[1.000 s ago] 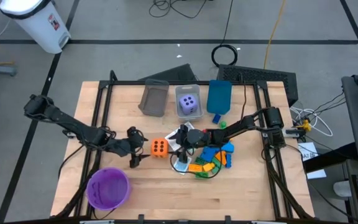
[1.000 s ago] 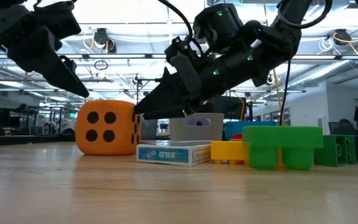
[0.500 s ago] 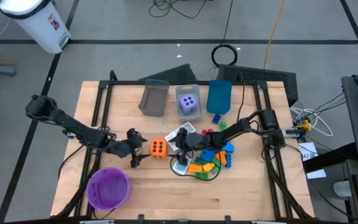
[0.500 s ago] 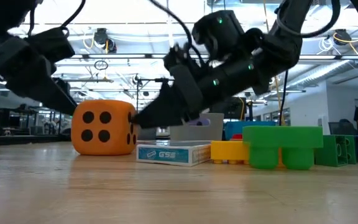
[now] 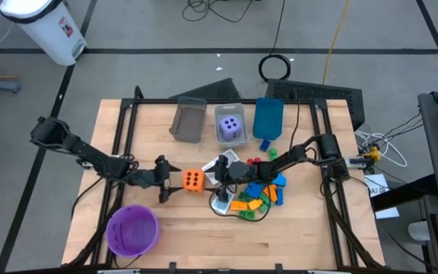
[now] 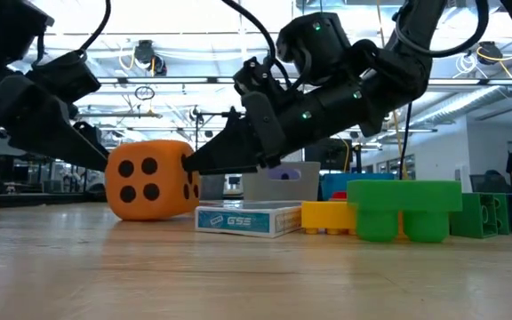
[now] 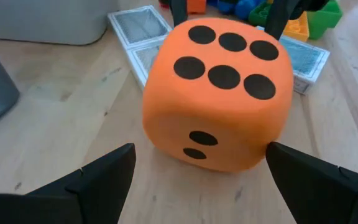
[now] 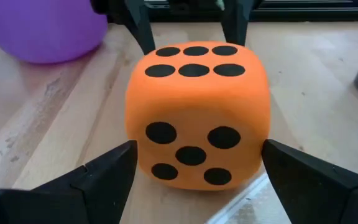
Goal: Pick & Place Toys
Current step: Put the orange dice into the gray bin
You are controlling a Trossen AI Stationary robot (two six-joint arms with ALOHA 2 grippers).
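Observation:
The orange die (image 5: 194, 180) stands on the table's middle, a little tilted in the low view (image 6: 152, 180). My left gripper (image 5: 172, 183) is open at the die's left, its fingertips just at its left face. My right gripper (image 5: 210, 178) is open at the die's right, its fingers flanking the opposite face (image 8: 197, 146). A purple die (image 5: 230, 125) lies in the clear bin. White-and-teal cards (image 6: 247, 219) and coloured bricks (image 5: 258, 192) lie under and beside the right arm. My left gripper comes at the orange die slanting down from the table's left, both fingertips at its left face, the die not yet between them; whether a finger (image 7: 107, 171) touches it I cannot tell. My right gripper comes slanting down from the right; its fingertip (image 6: 194, 164) shows against the die's right face, touching or not I cannot tell.
A purple bowl (image 5: 131, 230) stands at the near left. Grey (image 5: 188, 120), clear (image 5: 230, 113) and blue (image 5: 268, 118) bins line the far edge. Bare wood lies along the near edge, right of the bowl.
My left gripper has come down toward the table and closer to the orange die, staying open. The die now sits a little tilted.

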